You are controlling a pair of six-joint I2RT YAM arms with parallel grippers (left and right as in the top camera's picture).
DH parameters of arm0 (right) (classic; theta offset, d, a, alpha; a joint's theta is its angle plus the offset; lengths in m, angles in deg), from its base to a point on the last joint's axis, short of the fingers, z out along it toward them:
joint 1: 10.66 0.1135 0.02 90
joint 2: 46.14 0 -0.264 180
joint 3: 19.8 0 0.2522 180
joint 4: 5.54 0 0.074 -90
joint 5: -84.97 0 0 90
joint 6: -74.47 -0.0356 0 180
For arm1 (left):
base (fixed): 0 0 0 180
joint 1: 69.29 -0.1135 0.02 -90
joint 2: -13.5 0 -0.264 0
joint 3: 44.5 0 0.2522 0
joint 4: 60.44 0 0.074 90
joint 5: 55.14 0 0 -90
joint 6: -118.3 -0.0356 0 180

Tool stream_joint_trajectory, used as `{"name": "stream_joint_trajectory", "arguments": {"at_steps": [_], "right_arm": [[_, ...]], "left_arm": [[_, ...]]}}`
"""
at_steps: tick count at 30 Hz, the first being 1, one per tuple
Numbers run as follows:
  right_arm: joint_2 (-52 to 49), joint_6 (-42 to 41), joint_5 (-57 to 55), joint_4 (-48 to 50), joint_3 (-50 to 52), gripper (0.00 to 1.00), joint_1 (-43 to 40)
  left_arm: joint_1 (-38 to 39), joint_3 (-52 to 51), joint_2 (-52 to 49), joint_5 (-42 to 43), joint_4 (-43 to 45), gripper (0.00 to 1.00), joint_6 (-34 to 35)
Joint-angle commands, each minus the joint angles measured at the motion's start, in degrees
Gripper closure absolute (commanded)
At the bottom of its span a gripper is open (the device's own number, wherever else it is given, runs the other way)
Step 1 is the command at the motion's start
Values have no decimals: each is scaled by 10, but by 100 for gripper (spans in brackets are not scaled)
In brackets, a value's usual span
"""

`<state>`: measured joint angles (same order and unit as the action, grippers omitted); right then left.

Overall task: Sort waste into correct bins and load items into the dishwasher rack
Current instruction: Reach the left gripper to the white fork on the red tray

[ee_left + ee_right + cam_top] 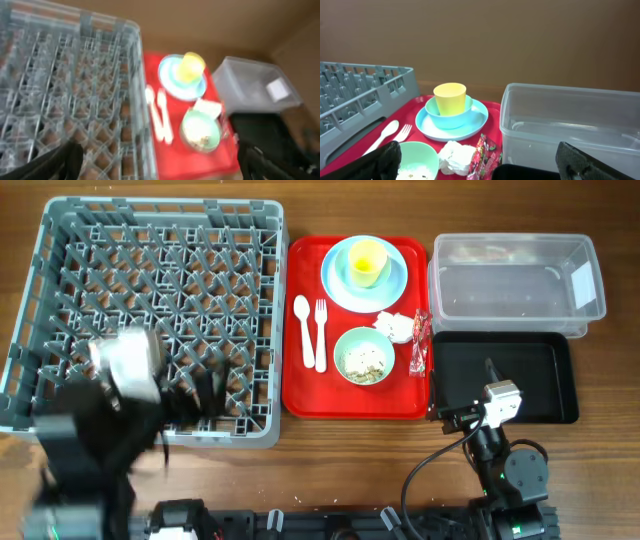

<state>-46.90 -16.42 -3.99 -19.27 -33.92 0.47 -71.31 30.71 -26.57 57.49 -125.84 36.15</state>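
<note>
Here, the left hand [160,155] is spread wide with nothing between its dark fingers [60,160]; from overhead it is only a blur over the lower-left part of the grey dishwasher rack [160,207], which fills the upper left of the frame; the right hand [479,159] is also wide open and empty, near the lower-left corner of the black tray [510,375], low in the right of the overhead frame; just above that tray in the frame is the clear tub [510,242], with a white label [581,285] at its right end; between rack and bins a red serving tray [300,385] lies on the wooden tabletop [330,470]; at its top a pale-blue plate [475,127] carries a mint bowl [445,120] with a yellow cup [450,97] standing in it; lower down, a second bowl [341,350] holds whitish food scraps [366,364]; a white spoon [304,320] and fork [320,330] lie side by side to its left; a crumpled napkin [394,326] and a red wrapper [419,345] sit at the serving tray's right edge.
</note>
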Motion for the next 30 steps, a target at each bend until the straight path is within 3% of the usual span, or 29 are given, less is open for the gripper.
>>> {"name": "stream_joint_trajectory", "arguments": {"at_steps": [1, 5, 6, 7, 8, 9, 13, 16, 19, 24, 26, 30], "right_arm": [[5, -7, -6, 3, 0, 0, -3], [5, -7, -6, 3, 0, 0, -3], [5, -7, -6, 3, 0, 0, -3], [5, -7, -6, 3, 0, 0, -3], [5, -7, -6, 3, 0, 0, -3], [5, -7, -6, 3, 0, 0, -3], [5, -7, -6, 3, 0, 0, -3], [5, -7, -6, 3, 0, 0, -3], [5, -7, -6, 3, 0, 0, -3], [5, -7, -6, 3, 0, 0, -3], [5, -7, -6, 3, 0, 0, -3], [5, -7, -6, 3, 0, 0, -3]], "left_arm": [[-3, 249, -231, 90, -145, 0, 5], [-3, 349, -373, 209, -140, 0, 41], [-2, 349, -391, 238, -133, 6, 74], [6, 349, -405, 238, -133, 29, 91], [32, 349, -423, 211, -134, 54, 92], [56, 349, -431, 177, -133, 66, 94], [205, 349, -464, -111, -122, 81, 159], [305, 349, -502, -178, -71, 79, 184], [344, 349, -548, -230, -40, 78, 184], [337, 349, -637, -230, -14, 83, 183], [336, 349, -672, -238, -13, 74, 183], [336, 349, -716, -251, -37, 74, 184]]}}
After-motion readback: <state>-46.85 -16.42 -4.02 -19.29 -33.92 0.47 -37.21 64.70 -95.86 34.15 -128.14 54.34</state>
